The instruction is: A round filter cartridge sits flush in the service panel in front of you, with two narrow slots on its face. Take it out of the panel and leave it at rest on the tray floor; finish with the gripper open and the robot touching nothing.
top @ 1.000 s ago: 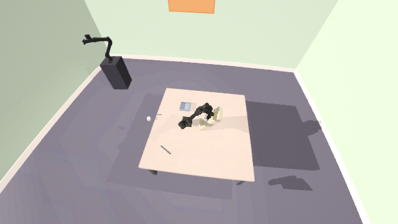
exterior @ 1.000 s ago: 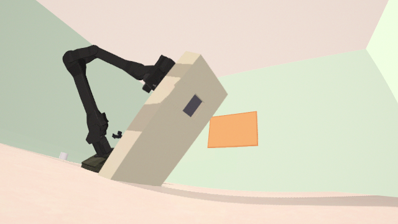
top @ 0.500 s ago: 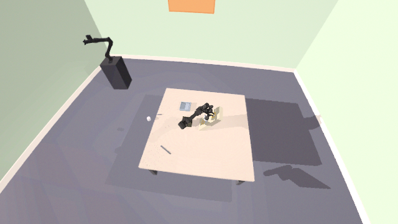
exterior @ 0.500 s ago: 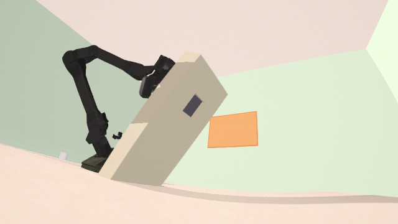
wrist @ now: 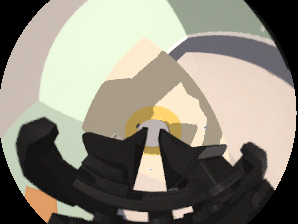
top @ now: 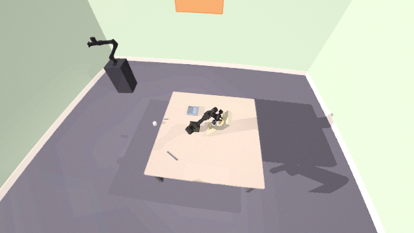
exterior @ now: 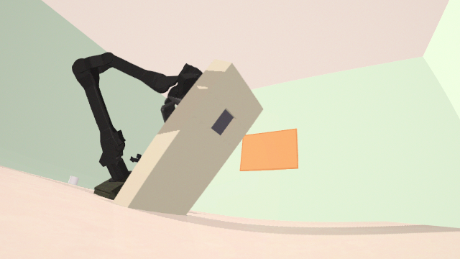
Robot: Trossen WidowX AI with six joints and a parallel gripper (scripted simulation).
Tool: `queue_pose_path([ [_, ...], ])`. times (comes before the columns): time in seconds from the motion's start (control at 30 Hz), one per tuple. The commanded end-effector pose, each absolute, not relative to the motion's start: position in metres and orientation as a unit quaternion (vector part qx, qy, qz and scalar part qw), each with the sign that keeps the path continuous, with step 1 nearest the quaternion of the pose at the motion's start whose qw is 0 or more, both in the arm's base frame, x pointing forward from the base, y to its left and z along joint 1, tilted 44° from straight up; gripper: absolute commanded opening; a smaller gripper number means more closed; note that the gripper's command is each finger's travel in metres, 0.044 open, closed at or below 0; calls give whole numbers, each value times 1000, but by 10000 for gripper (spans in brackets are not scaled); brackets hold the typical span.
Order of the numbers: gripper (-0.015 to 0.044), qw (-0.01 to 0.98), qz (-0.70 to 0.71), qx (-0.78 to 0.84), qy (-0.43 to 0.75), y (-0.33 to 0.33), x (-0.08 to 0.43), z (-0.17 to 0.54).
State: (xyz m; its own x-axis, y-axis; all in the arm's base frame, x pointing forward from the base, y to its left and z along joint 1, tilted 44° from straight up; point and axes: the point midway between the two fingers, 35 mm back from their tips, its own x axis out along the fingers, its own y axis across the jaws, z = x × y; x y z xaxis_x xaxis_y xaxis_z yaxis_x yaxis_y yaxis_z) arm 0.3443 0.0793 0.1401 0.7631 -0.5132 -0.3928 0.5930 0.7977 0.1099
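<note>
While I watched the wrist cam, the gripper (wrist: pixel 152 137) sat clamped on the filter cartridge (wrist: pixel 154 127), fingers narrow w/ their tips meeting at the grey centre of the cartridge's face, a yellow ring showing around it. That cartridge was right at the fingertips, seated in the service panel (wrist: pixel 112 99); I couldn't tell from that view whether it was flush or partly out. Beyond the fingertips the panel's beige faces spread out to both sides. From the exterior cam, the panel (exterior: pixel 194 144) leaned steeply over the table (exterior: pixel 230 237), and the gripper (exterior: pixel 169 108) was pressed against its far face, mostly hidden behind the slab's edge; the cartridge itself wasn't visible there. A dark rectangular patch (exterior: pixel 222 121) showed on the panel side facing that cam, away from the gripper. On the top cam, the arm (top: pixel 200 120) reached across the tabletop to the panel (top: pixel 223 121), w/ the gripper (top: pixel 218 116) over it. The tray (top: pixel 193 110) lay behind and to one side of the gripper, near the arm's elbow, apart from the panel. A thin dark rod (top: pixel 172 155) lay on the table well away, back past the arm's base, and a small white cylinder (top: pixel 154 123) sat off the table edge.
</note>
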Motion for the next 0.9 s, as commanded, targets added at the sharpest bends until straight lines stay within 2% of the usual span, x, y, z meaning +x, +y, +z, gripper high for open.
queue_pose_path([
  [0.0, 0, 917, -313, 192, 158, 74, 351, 134],
  [0.47, 0, 847, -341, 399, 81, 74, 350, 134],
  [0.87, 0, 871, -335, 345, 103, 74, 351, 134],
])
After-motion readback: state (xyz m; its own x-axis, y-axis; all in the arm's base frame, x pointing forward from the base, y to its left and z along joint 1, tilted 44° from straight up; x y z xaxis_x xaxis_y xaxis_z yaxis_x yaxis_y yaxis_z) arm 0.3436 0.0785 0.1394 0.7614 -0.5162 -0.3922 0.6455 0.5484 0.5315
